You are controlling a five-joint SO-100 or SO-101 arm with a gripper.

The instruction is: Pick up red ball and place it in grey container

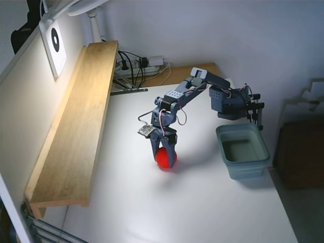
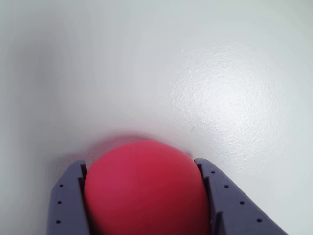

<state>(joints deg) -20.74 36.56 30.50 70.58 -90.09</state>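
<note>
Step in hand: grasp. Gripper (image 1: 165,158) down at table (image 1: 192,212), jaws closed against both sides of red ball (image 2: 146,188); ball at table level, lift-off unclear. Grey container (image 1: 243,152) well apart, right in fixed view, empty. Next: lift, carry right over rim, release.

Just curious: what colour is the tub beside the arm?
Grey-blue; the tub shows best in the fixed view.

Wrist view, looking down at a glossy white table (image 2: 146,63) with a soft patch of glare toward the right. At the bottom edge, a smooth, matte bright red ball (image 2: 144,188) sits between the two grey-blue plastic fingers (image 2: 66,200) of the gripper (image 2: 144,166), each finger pressed against one side of it.
</note>
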